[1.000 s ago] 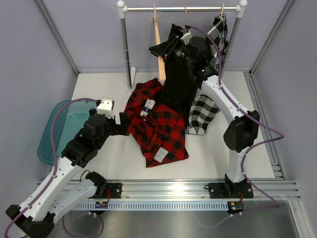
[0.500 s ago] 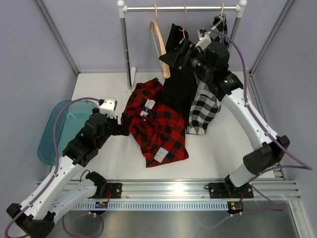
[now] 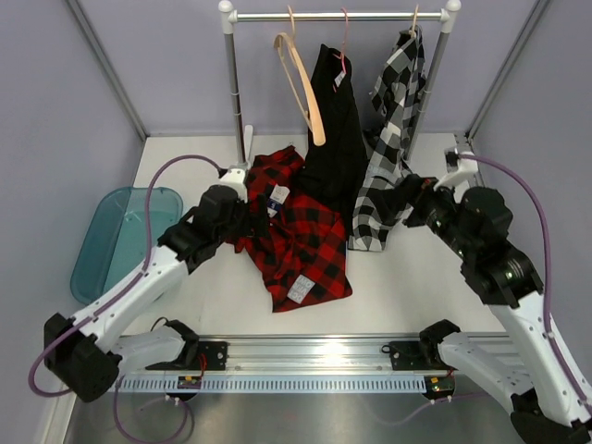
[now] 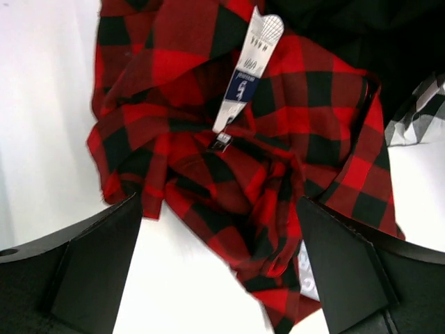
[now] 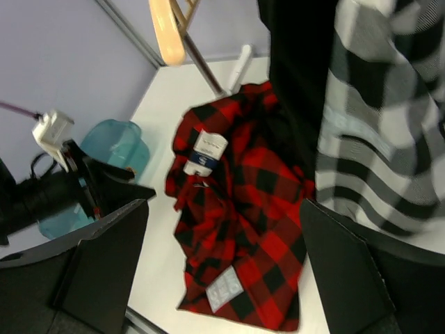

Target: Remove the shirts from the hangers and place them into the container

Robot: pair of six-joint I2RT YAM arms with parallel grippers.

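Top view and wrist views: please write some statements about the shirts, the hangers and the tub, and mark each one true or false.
1. The red plaid shirt lies in the container. False: it lies on the table; the container holds no shirt.
2. The black shirt and the check shirt hang from the rail. True.
3. One wooden hanger hangs bare. True.
4. The right gripper is shut on a shirt. False: it is open and holds nothing.
5. The left gripper is open over the red plaid shirt. True.
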